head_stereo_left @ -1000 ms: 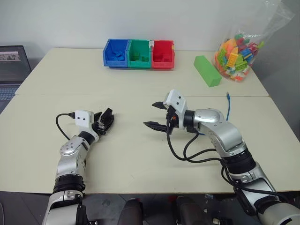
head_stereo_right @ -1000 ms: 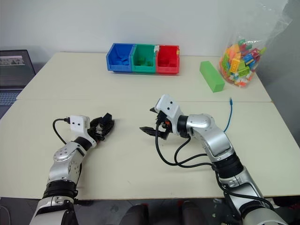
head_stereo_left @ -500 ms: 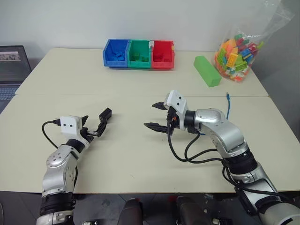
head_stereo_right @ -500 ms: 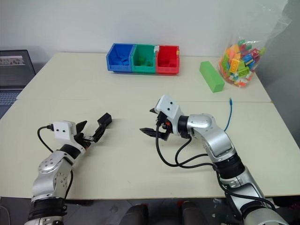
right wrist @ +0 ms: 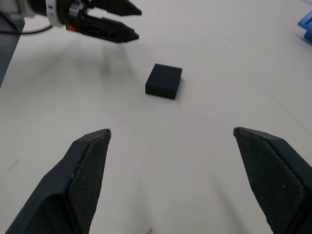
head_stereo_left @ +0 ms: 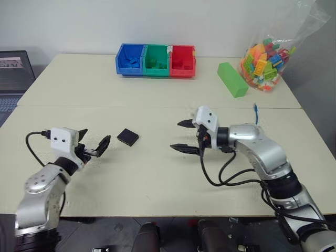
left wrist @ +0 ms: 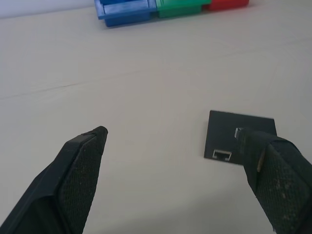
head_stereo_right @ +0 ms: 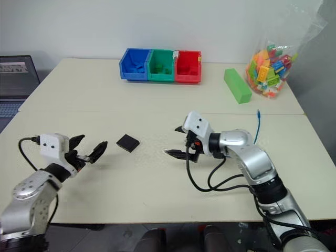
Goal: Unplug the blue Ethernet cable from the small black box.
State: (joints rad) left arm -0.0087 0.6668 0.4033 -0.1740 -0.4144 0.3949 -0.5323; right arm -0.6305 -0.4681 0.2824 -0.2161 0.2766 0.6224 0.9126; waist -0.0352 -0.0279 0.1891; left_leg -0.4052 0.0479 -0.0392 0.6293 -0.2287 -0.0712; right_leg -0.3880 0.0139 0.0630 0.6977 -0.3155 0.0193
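small flat matte-black box lies free, port empty; thin bright-blue ethernet cable well apart from it. left gripper just beside box, jaws spread, empty; right gripper also spread and empty, but well off to the right, so unplugging looks done.

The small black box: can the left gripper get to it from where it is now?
Probably yes. The small black box lies alone on the bare table, just ahead of the open left gripper, with nothing between them. The right gripper stays apart from it.

Setting: lab workbench
Evidence: plain table, sorting bins, bagged toy bricks, laptop
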